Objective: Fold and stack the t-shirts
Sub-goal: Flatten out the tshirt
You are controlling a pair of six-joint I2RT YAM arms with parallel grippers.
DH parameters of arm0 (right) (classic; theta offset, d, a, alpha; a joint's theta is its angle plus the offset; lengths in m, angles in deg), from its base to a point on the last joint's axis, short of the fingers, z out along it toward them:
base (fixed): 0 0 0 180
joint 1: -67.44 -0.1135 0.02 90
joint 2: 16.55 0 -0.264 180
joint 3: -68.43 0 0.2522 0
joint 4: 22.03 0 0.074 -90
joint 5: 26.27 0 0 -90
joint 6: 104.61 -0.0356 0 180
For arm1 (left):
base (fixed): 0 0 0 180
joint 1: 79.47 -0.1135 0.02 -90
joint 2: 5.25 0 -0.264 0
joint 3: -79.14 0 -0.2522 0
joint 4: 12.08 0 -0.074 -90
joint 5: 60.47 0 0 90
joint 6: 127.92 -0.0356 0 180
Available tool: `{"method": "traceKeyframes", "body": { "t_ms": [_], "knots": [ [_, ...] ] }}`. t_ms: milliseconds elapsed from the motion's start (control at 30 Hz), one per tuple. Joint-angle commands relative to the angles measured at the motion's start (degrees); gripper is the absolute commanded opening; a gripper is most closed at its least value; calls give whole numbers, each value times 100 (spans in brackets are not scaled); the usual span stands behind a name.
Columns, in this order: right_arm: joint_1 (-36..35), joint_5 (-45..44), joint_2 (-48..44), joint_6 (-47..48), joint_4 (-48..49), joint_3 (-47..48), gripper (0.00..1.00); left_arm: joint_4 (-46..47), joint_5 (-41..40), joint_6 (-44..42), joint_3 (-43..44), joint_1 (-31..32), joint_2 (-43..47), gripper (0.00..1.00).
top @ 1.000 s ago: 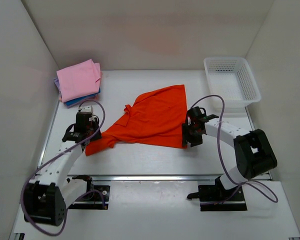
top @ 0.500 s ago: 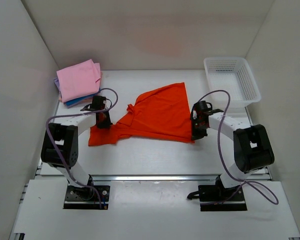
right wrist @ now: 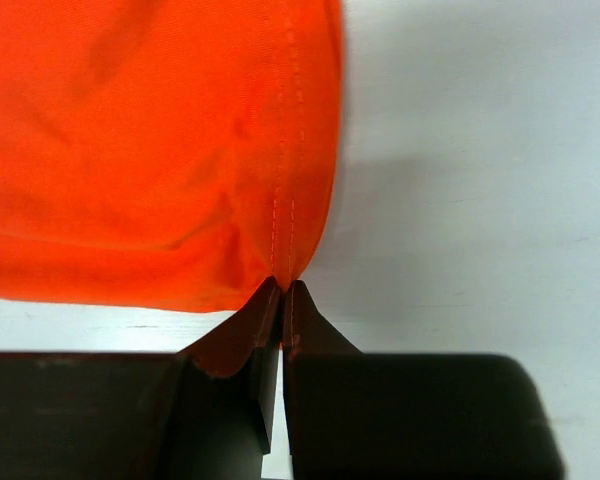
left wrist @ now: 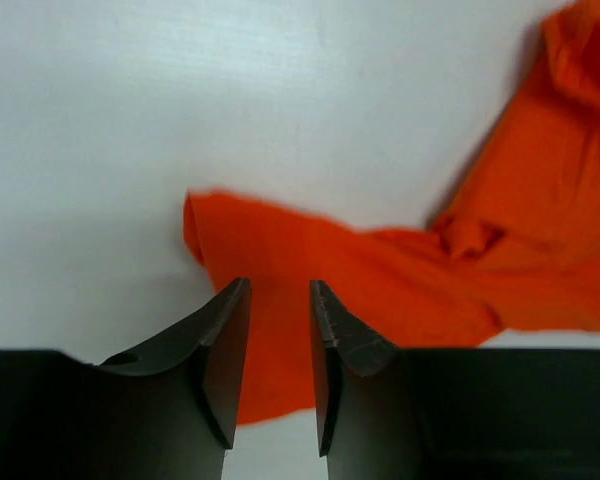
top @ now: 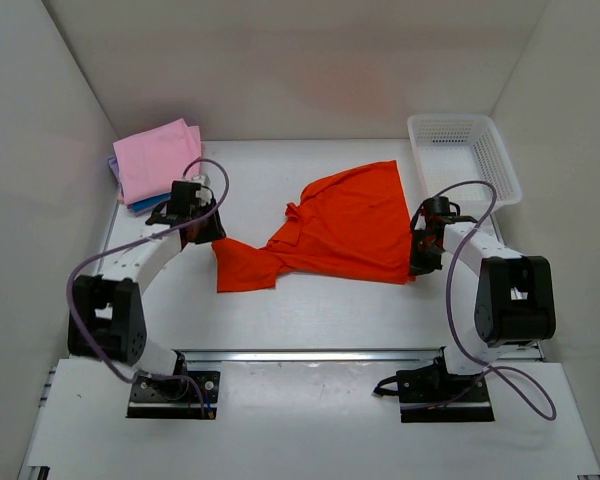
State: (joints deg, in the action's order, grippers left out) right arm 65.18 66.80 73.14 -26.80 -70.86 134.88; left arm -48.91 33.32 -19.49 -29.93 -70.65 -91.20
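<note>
Right gripper (right wrist: 282,290) is pinched shut on the stitched hem of the orange shirt (top: 350,225). It has dragged that edge to the right since a moment ago, so the whole shirt now lies nearer the basket (top: 507,165), its far corner just beside the basket's left wall. Left gripper (left wrist: 278,300) has moved too. It hangs over the shirt's left tail with its jaws a narrow gap apart, orange cloth showing between them, and I can't see it pinching anything. That tail reached further left before and has slid in toward the middle of the table (top: 310,320). The shirt is spread on a slant from near left to far right, mostly flat but rumpled, with a bunched fold on its left side and a narrow tongue trailing out below it. Over in the far left corner the folded stack sits where it was, pink shirt (top: 158,158) on top, a blue edge (top: 145,205) peeking out underneath.
</note>
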Motion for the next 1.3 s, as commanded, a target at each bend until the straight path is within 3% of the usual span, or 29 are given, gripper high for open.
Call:
{"method": "traceKeyframes", "body": {
  "t_ms": [0,167,467,600,633,700,733,767,900,1000,1100,1267],
  "knots": [
    [-116,123,-74,-12,88,145,0,-426,-71,45,-827,225,745,43],
    [-143,369,-311,-126,246,-56,0,-549,-642,151,-1489,656,1133,46],
    [-117,598,-593,-240,457,-399,0,-357,-1074,177,-1779,770,686,51],
    [-178,633,-549,-197,361,-373,1,-400,-1092,292,-1709,1078,89,63],
    [-187,616,-558,-231,387,-338,0,-522,-1161,318,-1570,1182,-95,60],
    [-161,642,-584,-205,369,-312,0,-751,-1284,178,-1349,1359,-316,43],
    [-161,651,-636,-223,343,-329,0,-795,-1258,117,-1253,1403,-439,27],
    [-187,642,-654,-205,360,-347,0,-874,-1128,108,-1182,1368,-510,0],
    [-143,809,-1022,-197,185,-303,0,-1120,-521,-41,-1006,1219,-467,0],
    [-178,1106,-1680,-240,106,-84,0,-1742,-319,-156,-418,1096,218,0],
    [-56,1520,-2576,-565,132,477,0,-2025,50,89,653,597,1647,0],
    [120,1662,-4157,-1277,781,1059,0,-2298,61,643,3014,356,2608,0]
  ]
}}
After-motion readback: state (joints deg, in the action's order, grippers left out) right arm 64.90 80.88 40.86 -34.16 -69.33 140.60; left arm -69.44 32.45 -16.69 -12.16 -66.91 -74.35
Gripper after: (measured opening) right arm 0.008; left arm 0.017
